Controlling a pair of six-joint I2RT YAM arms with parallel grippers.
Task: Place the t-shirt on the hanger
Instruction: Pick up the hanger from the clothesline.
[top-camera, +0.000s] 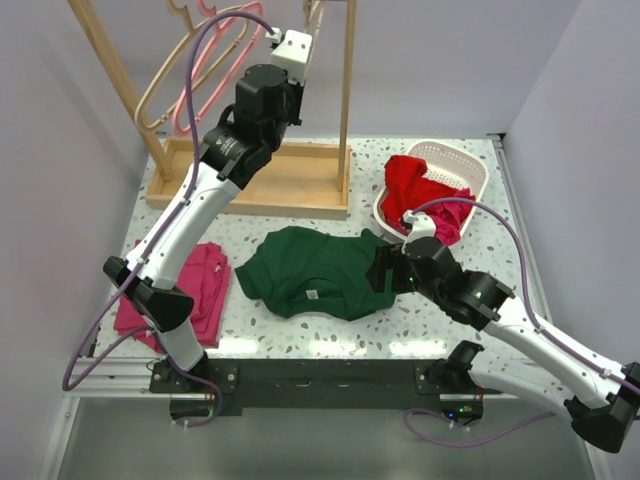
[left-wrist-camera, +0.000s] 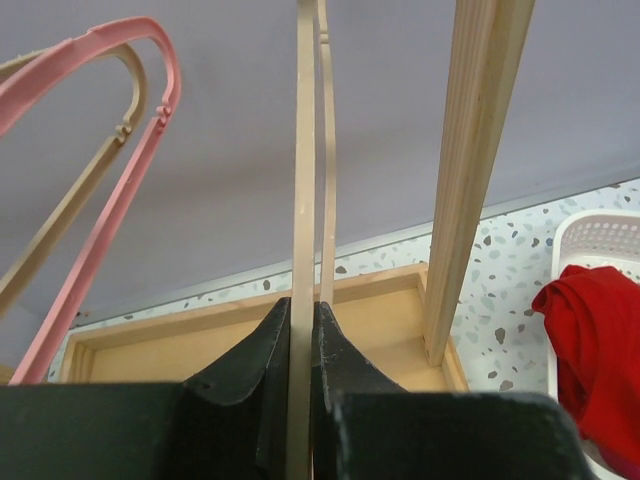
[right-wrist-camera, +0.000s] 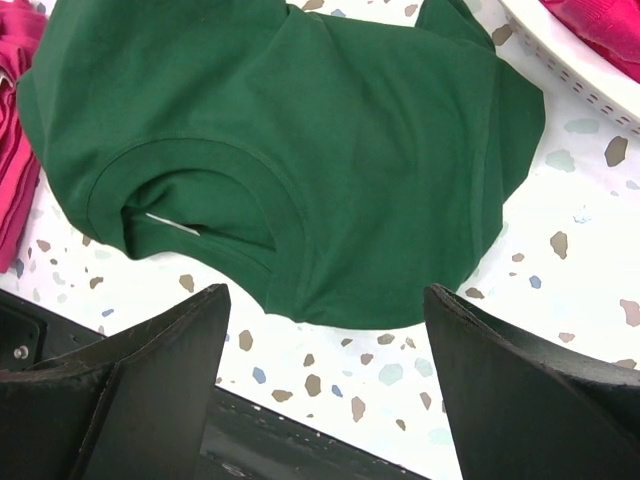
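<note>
The dark green t-shirt (top-camera: 310, 265) lies flat on the speckled table, neck toward the near edge. In the right wrist view (right-wrist-camera: 350, 150) a white label (right-wrist-camera: 170, 222) shows inside its neck. My right gripper (top-camera: 380, 270) is open and empty, well above the table just off the shirt's near right edge (right-wrist-camera: 325, 330). My left gripper (top-camera: 308, 30) is raised at the rack's top. It is shut on the pale wood hanger (left-wrist-camera: 303, 150), whose thin strip runs up from between the fingers (left-wrist-camera: 270, 350). The hanger's hook is out of view.
A wooden rack with tray base (top-camera: 290, 185) and post (left-wrist-camera: 480, 150) stands at the back. It carries a pink hanger (left-wrist-camera: 130, 150) and a beige hanger (left-wrist-camera: 70, 200). A white basket (top-camera: 455, 160) holds a red garment (top-camera: 415, 185). A folded magenta garment (top-camera: 195, 290) lies left.
</note>
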